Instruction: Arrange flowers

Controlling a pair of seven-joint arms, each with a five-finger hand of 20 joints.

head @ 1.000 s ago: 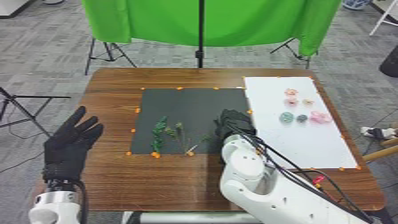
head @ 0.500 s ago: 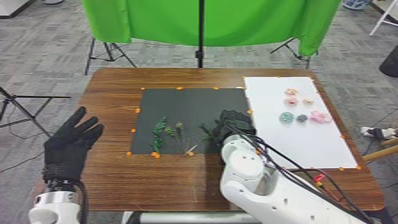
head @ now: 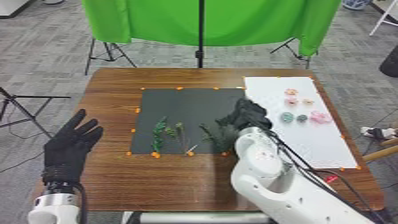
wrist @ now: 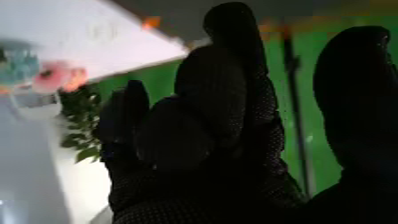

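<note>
My right hand (head: 246, 116) is over the line between the black mat (head: 182, 102) and the white sheet (head: 306, 147). Its fingers and thumb (wrist: 355, 100) stand apart in the right wrist view, open, and hold nothing. On the mat lie a leafy green stem (head: 159, 135), a thinner stem (head: 180, 134) and, left of the hand, a dark green sprig (head: 209, 134). Pink flower heads (head: 291, 101) and teal ones (head: 287, 117) lie on the sheet, to the right of that hand. My left hand (head: 69, 150) is open, left of the mat.
Orange markers (head: 155, 155) line the edges of mat and sheet on the brown table (head: 169, 182). Behind the table hangs a green cloth (head: 151, 25) with a black stand pole (head: 201, 35). Green leaves (wrist: 82, 122) show in the right wrist view.
My right hand has shifted right, toward the white sheet, and away from the dark green sprig, which is now less covered. The left hand has barely moved.
</note>
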